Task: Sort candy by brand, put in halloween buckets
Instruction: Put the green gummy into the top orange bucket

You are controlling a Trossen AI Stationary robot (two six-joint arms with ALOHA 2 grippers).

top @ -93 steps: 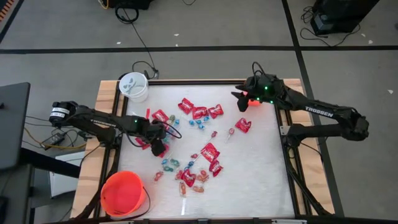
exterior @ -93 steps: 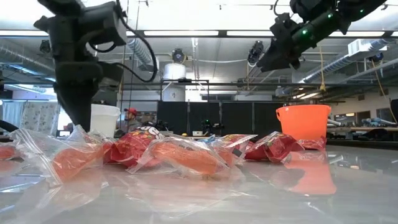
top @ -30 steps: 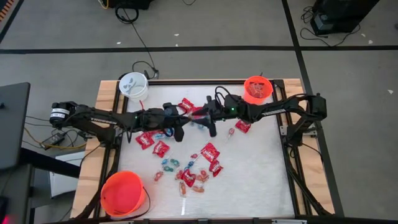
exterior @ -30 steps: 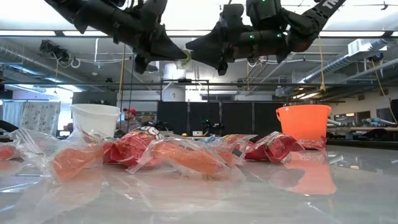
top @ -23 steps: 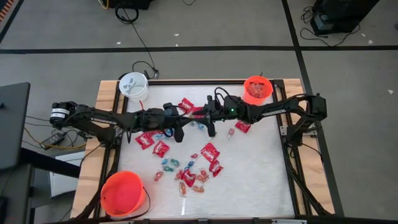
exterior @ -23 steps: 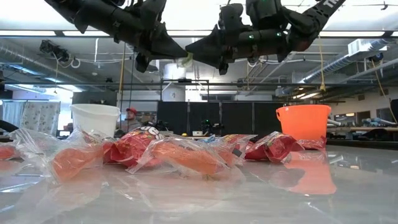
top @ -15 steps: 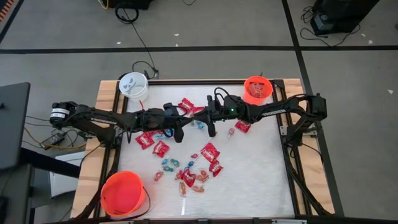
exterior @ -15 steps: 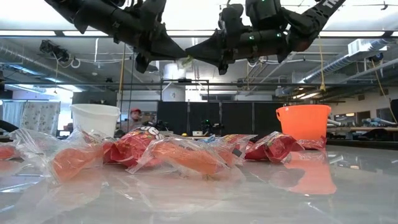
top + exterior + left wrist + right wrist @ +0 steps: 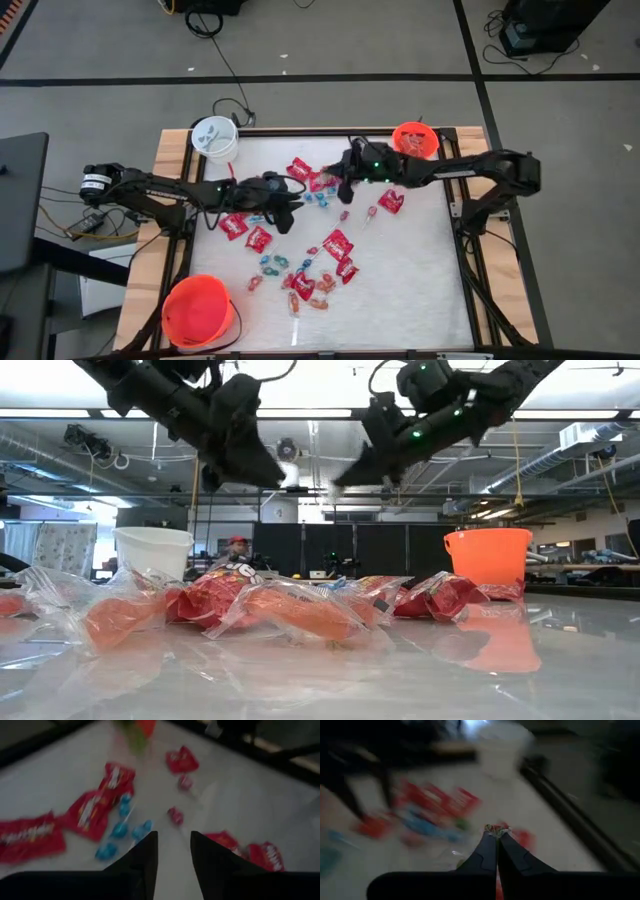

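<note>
Right gripper point(image 9: 495, 833) is pinched tight on a small green-wrapped candy point(image 9: 494, 828); in my right wrist view I see the little wrapper poking out between the closed tips. From above, that gripper point(image 9: 345, 187) hangs over the far middle of the worktop point(image 9: 420, 270), right by the red candy packets point(image 9: 322, 182).

My left gripper point(image 9: 173, 842) has its two fingers a little apart, and I see nothing between them. From above it point(image 9: 287, 198) sits near the middle of the worktop, close to the right one but not touching it. Under it lie small blue-wrapped candies point(image 9: 116, 831), red packets point(image 9: 94, 807) and a small pink candy point(image 9: 175, 815).

More candy is spread out over the middle of the worktop: red packets point(image 9: 337, 243) and a bunch of blue, pink and clear-wrapped pieces point(image 9: 275, 264) nearer the front.

My three buckets stand at the edges. I see the white bucket point(image 9: 215, 137) at the far left corner, the small orange bucket point(image 9: 414, 141) at the far right, and the big orange bucket point(image 9: 199, 310) at the near left corner.

In the low view both arms hang high above the candy, and a person point(image 9: 237, 546) is far back in the room.
</note>
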